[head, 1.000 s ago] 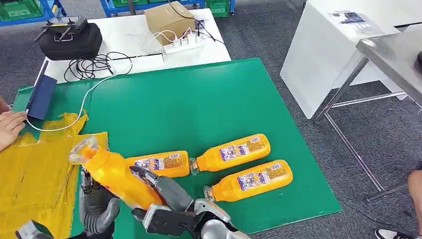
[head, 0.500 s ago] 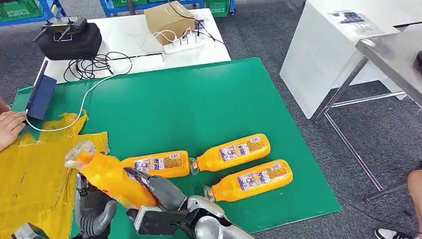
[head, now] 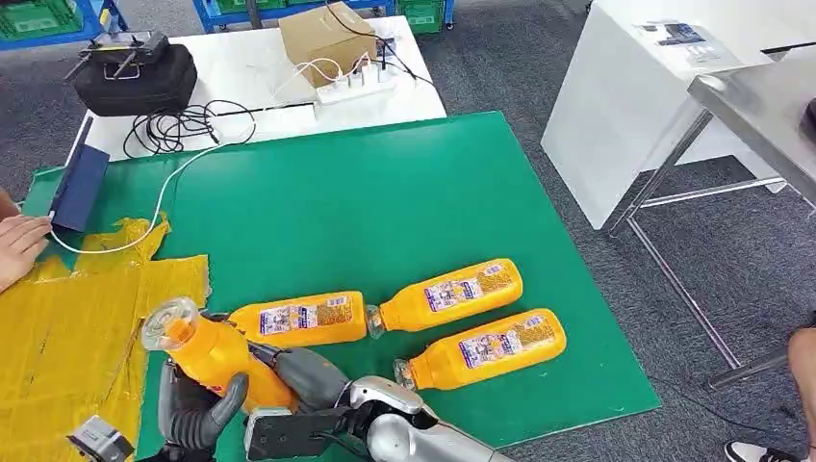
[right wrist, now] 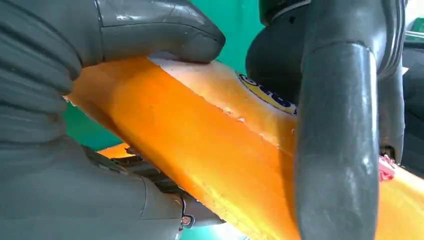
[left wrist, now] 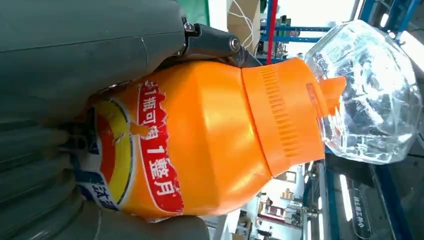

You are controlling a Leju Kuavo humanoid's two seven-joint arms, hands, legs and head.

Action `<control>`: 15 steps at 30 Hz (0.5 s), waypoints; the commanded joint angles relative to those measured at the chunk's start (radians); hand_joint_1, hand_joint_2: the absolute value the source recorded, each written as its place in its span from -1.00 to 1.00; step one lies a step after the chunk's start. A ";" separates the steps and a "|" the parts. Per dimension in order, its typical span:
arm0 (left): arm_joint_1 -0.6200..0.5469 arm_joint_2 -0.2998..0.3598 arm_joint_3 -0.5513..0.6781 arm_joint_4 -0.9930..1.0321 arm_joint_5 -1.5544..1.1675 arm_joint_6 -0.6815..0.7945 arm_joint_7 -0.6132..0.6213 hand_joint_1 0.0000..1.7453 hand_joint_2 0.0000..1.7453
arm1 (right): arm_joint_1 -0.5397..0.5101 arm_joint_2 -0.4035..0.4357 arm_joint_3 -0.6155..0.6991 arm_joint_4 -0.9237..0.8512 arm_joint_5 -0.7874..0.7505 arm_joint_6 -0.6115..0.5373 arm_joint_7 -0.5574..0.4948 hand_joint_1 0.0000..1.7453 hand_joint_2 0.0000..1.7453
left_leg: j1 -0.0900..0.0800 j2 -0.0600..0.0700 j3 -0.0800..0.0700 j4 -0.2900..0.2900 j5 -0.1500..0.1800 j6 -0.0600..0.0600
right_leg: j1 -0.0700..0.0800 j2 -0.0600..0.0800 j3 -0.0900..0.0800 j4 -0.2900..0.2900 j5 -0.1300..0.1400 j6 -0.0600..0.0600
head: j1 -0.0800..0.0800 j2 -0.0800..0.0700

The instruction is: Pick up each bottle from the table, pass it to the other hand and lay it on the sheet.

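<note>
An orange bottle (head: 214, 353) with a clear cap hangs tilted above the green mat's (head: 385, 202) near edge, cap toward the yellow sheet (head: 67, 327). Both hands hold it: my left hand (head: 197, 414) wraps its upper body from the left, and my right hand (head: 300, 377) grips it from the right. The left wrist view shows the bottle (left wrist: 210, 135) in my left hand (left wrist: 75, 65). In the right wrist view, my right hand (right wrist: 75, 100) clasps the bottle (right wrist: 200, 150). Three more bottles lie on the mat: (head: 300, 320), (head: 450, 293), (head: 486, 348).
A person's hand (head: 19, 245) rests at the sheet's far left edge. A blue box (head: 79, 185) and white cable (head: 164, 192) lie at the mat's far left. Behind stand a white table (head: 260, 67) with a black bag (head: 135, 72), a cardboard box (head: 327, 38) and a power strip (head: 358, 85).
The held bottle has sunk lower and closer to me with both hands. My left hand's fingers now wrap around its body.
</note>
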 commanded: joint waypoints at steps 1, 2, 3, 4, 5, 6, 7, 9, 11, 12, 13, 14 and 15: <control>-0.023 0.011 0.033 -0.060 -0.020 0.051 0.010 1.00 1.00 | 0.001 -0.058 0.017 -0.091 0.003 -0.046 0.015 1.00 1.00 | 0.001 -0.005 0.001 0.000 0.000 0.002 | 0.001 0.001 0.002 0.000 -0.001 -0.002 | 0.000 0.000; -0.020 0.007 0.059 -0.102 -0.040 0.087 0.010 1.00 1.00 | 0.010 -0.066 -0.009 -0.125 0.005 -0.069 0.013 1.00 1.00 | 0.001 -0.005 0.001 0.001 -0.001 0.003 | 0.001 0.001 0.002 0.000 -0.001 -0.003 | 0.000 0.000; -0.014 0.004 0.088 -0.178 -0.085 0.157 0.010 1.00 1.00 | 0.026 -0.074 -0.045 -0.182 0.037 -0.131 0.013 0.96 1.00 | 0.001 -0.006 0.001 0.001 -0.001 0.003 | 0.001 0.002 0.002 0.001 -0.001 -0.003 | 0.000 0.000; -0.006 0.007 0.107 -0.250 -0.092 0.184 0.017 1.00 1.00 | 0.044 -0.082 -0.076 -0.250 0.075 -0.166 0.025 0.62 1.00 | 0.001 -0.004 -0.001 0.002 -0.001 0.002 | 0.001 0.001 0.000 0.001 -0.001 -0.002 | 0.000 0.000; -0.004 0.010 0.111 -0.267 -0.086 0.180 0.033 1.00 1.00 | 0.047 -0.086 -0.081 -0.268 0.078 -0.155 0.035 0.62 1.00 | 0.001 -0.003 -0.002 0.002 0.000 0.001 | 0.001 0.000 -0.001 0.001 0.000 -0.001 | 0.000 0.000; -0.002 0.005 0.122 -0.297 -0.106 0.207 0.029 1.00 1.00 | 0.062 -0.083 -0.102 -0.300 0.100 -0.180 0.039 -1.00 1.00 | 0.001 -0.005 -0.002 0.003 -0.001 0.002 | 0.001 0.001 -0.001 0.002 -0.001 -0.002 | 0.000 0.000; -0.013 0.018 0.122 -0.354 -0.179 0.331 0.010 1.00 1.00 | 0.070 -0.079 -0.147 -0.337 0.125 -0.207 0.042 -1.00 1.00 | 0.002 -0.005 -0.002 0.003 -0.002 0.002 | 0.002 0.002 0.000 0.002 -0.001 -0.002 | 0.000 0.000; -0.058 0.063 0.099 -0.456 -0.300 0.574 0.010 1.00 1.00 | 0.062 -0.086 -0.194 -0.378 0.191 -0.237 0.056 -1.00 1.00 | 0.001 -0.004 -0.004 0.003 -0.001 0.002 | 0.001 0.000 -0.003 0.003 -0.001 -0.002 | 0.000 0.000; -0.107 0.077 0.086 -0.484 -0.448 0.683 0.014 1.00 1.00 | 0.047 -0.090 -0.233 -0.399 0.229 -0.246 0.045 -1.00 1.00 | 0.002 -0.007 -0.004 0.005 -0.001 0.002 | 0.002 0.000 -0.002 0.004 -0.002 -0.003 | 0.000 0.000; -0.130 0.090 0.064 -0.491 -0.523 0.730 0.035 1.00 1.00 | 0.045 -0.086 -0.251 -0.401 0.249 -0.249 0.035 -1.00 1.00 | 0.002 -0.007 -0.006 0.004 0.000 0.001 | 0.003 -0.003 -0.004 0.003 -0.001 -0.002 | 0.000 0.000; -0.161 0.105 0.026 -0.487 -0.620 0.801 0.060 1.00 1.00 | 0.031 -0.097 -0.254 -0.397 0.251 -0.217 0.023 -1.00 1.00 | 0.002 -0.009 -0.004 0.004 0.000 0.002 | 0.002 -0.002 -0.003 0.004 -0.001 -0.003 | 0.000 0.000; -0.179 0.114 0.002 -0.479 -0.657 0.833 0.079 1.00 1.00 | 0.028 -0.099 -0.259 -0.394 0.258 -0.226 0.012 -1.00 1.00 | 0.002 -0.012 -0.005 0.004 0.000 0.003 | 0.002 -0.004 -0.003 0.004 -0.002 -0.003 | 0.000 0.000; -0.201 0.135 -0.030 -0.456 -0.790 0.918 0.130 1.00 1.00 | 0.023 -0.104 -0.267 -0.378 0.246 -0.194 0.021 -1.00 1.00 | 0.001 -0.010 -0.005 0.002 0.002 0.002 | 0.001 -0.005 -0.002 0.002 0.000 -0.002 | 0.000 0.000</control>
